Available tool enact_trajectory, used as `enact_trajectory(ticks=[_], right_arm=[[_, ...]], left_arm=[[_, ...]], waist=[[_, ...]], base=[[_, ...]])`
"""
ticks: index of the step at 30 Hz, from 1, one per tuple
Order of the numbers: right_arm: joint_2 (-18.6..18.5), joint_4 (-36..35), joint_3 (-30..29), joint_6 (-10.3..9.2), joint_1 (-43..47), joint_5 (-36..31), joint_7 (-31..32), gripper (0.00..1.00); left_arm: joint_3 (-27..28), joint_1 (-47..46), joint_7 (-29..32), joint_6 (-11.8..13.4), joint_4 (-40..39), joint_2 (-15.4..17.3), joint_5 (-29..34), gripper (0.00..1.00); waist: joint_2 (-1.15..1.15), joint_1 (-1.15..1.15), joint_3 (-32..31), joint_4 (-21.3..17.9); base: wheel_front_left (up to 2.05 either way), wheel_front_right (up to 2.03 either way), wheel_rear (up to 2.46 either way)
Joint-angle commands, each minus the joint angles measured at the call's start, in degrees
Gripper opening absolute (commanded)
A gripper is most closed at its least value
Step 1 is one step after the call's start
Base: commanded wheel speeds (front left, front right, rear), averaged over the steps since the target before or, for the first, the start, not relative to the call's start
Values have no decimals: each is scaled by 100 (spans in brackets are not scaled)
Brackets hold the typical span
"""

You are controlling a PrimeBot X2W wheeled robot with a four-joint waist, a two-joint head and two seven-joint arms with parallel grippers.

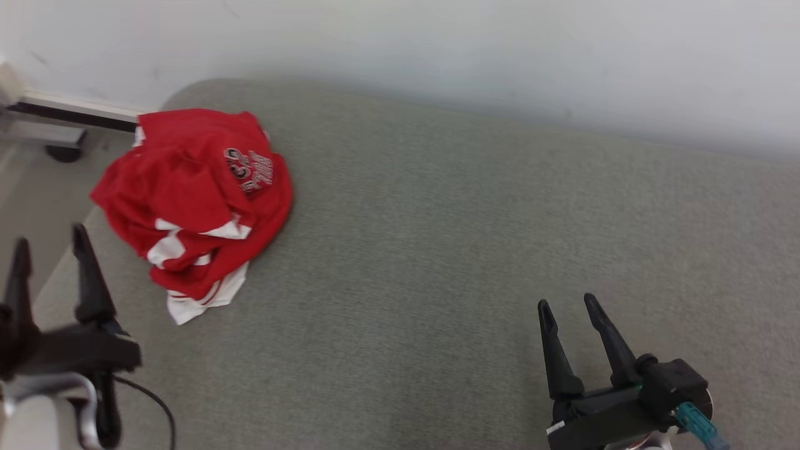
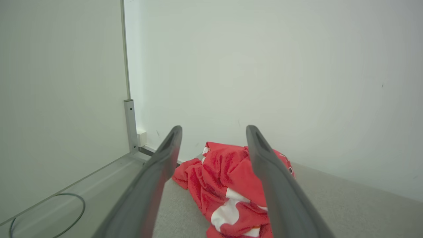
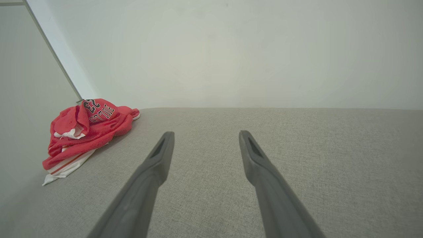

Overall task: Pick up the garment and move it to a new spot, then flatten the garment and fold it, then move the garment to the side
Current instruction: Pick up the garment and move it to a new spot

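Observation:
The garment (image 1: 194, 200) is a red jersey with white trim and printed lettering, crumpled in a heap at the far left corner of the grey fabric surface (image 1: 475, 250). My left gripper (image 1: 49, 247) hangs open at the lower left, off the surface's left edge and short of the heap. In the left wrist view the garment (image 2: 228, 185) lies ahead between the spread fingers (image 2: 165, 165). My right gripper (image 1: 567, 303) stands open at the lower right, well away from the garment. The right wrist view shows the garment (image 3: 82, 132) far to the left of its open gripper (image 3: 205, 134).
A pale wall (image 1: 437, 44) runs along the far edge of the surface. To the left lies the floor (image 1: 37, 187) with a white and dark baseboard rail (image 1: 75, 112). A vertical panel (image 2: 59, 82) and a thin cable (image 2: 66, 211) stand at the left.

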Motion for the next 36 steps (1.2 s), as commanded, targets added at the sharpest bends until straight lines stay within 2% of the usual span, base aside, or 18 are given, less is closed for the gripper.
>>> enact_trajectory(ticks=[1,5,6,10,15,19,25,30,36], right_arm=[[-6,-58,12,-12,-114,70,-10,100],[-6,-125,43,-12,-233,171,-11,100],[-6,-125,43,-12,-233,171,-11,100],[-5,-173,22,-12,-335,229,-10,100],[-5,-206,-44,-12,-398,325,-11,100],[-4,-210,-16,-12,-390,413,-10,100],[-3,-200,-32,-12,-392,461,-10,100],[-4,-210,-50,-12,-431,453,-10,100],[-5,-198,-47,-12,-425,405,-10,100]], left_arm=[[20,-282,-15,-41,148,187,-58,100],[-112,-778,-15,-34,553,633,-316,100],[-112,-778,-15,-34,553,633,-316,100],[-349,-1259,72,-35,1081,1063,-982,100],[-858,-1727,602,-28,1622,1697,-1710,100],[-1059,-1909,1172,-27,2052,2136,-2149,100],[-1357,-1929,2002,-28,2371,2509,-2653,100],[-1651,-1842,2734,-28,2530,2684,-3064,100],[-1893,-1885,3295,-28,2891,2817,-3170,100]], waist=[[0,-1,488,-616],[0,-1,650,-948],[0,-1,650,-948],[0,-1,783,-1207],[0,-1,896,-1440],[0,-1,940,-1593],[0,-1,960,-1748],[0,-1,963,-1843],[0,-1,973,-1948]], base=[[0,0,0],[0,0,0],[0,0,0],[0,0,0],[0,0,0],[0,0,0],[0,0,0],[0,0,0],[0,0,0]])
